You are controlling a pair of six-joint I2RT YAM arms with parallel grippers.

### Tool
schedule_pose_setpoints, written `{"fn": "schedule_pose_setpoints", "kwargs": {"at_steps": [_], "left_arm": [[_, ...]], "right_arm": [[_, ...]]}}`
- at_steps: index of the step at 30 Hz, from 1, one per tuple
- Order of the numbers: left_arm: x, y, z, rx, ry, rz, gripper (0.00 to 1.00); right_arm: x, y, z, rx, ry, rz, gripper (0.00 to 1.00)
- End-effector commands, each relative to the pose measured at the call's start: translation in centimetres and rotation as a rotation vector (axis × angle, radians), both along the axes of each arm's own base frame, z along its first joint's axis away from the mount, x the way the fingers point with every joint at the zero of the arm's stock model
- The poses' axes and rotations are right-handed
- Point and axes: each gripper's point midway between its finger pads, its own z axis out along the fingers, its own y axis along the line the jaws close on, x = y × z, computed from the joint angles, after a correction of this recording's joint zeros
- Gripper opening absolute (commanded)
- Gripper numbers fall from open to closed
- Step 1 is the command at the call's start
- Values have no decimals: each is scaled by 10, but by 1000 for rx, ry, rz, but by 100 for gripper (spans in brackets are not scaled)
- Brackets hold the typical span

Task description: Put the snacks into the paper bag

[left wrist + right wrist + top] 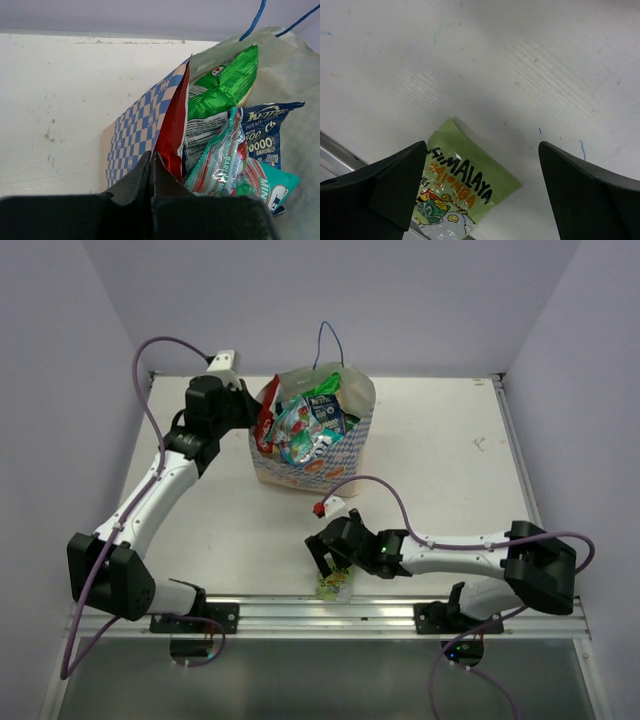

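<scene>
Now: right gripper [328, 558] spread wide, low over the tiny yellow-green sachet [462, 185]. The sachet lies flat at the near edge of the table [450, 460], crinkly, black-and-orange "HIMALAYA" print, well apart from the paper bag [310, 468]. Left gripper [151, 165] fingers are pressed together at the bag's left rim; pinch on paper unclear. Bag upright, tan top, blue-white checkered band, blue string handle [330, 340]. Inside it: red packet [172, 125], green chip bag [225, 85], dark blue packet [265, 130], striped candy packet [220, 160].

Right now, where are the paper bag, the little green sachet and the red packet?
paper bag [292, 473]: top view, checkered lower band.
green sachet [465, 184]: right wrist view, printed front.
red packet [172, 131]: left wrist view, red outer face.
</scene>
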Motion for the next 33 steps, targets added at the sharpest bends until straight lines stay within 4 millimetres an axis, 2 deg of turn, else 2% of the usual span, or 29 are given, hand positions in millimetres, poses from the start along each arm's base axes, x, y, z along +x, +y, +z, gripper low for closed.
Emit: {"fn": "schedule_pose_setpoints", "kwargs": {"at_steps": [1, 4, 9, 12, 13, 19, 21, 23, 25, 26, 27, 28, 30, 33], "left_arm": [[-2, 0, 36, -41, -108, 3, 0], [-2, 0, 35, -40, -105, 3, 0], [-1, 2, 34, -31, -102, 12, 0], [0, 3, 33, -27, -100, 14, 0], [0, 2, 33, -26, -99, 14, 0], [1, 2, 33, -23, -98, 13, 0], [0, 3, 33, -22, -97, 13, 0], [0, 3, 34, -23, -98, 13, 0], [0, 2, 35, -24, -100, 12, 0], [-1, 2, 34, -26, -98, 9, 0], [-1, 2, 35, -26, -100, 9, 0], [-1, 2, 36, -29, -103, 8, 0], [-2, 2, 37, -30, -106, 7, 0], [-3, 0, 36, -35, -102, 0, 0]], "right_arm": [[-10, 16, -18, 91, 62, -16, 99], [-19, 20, -36, 71, 107, -1, 98], [-34, 29, -54, 36, 151, 43, 95], [-40, 34, -60, 7, 162, 67, 70], [-43, 37, -59, -6, 156, 76, 58], [-54, 36, -51, -69, 141, 110, 45], [-57, 36, -44, -68, 135, 116, 44], [-61, 31, -41, -83, 129, 113, 45], [-65, 25, -34, -90, 124, 109, 50], [-66, 24, -31, -91, 118, 104, 58], [-66, 18, -25, -102, 93, 94, 77], [-67, 16, -22, -102, 87, 87, 84], [-68, 9, -16, -124, 59, 78, 89], [-74, 5, -7, -117, 48, 69, 90]]}}
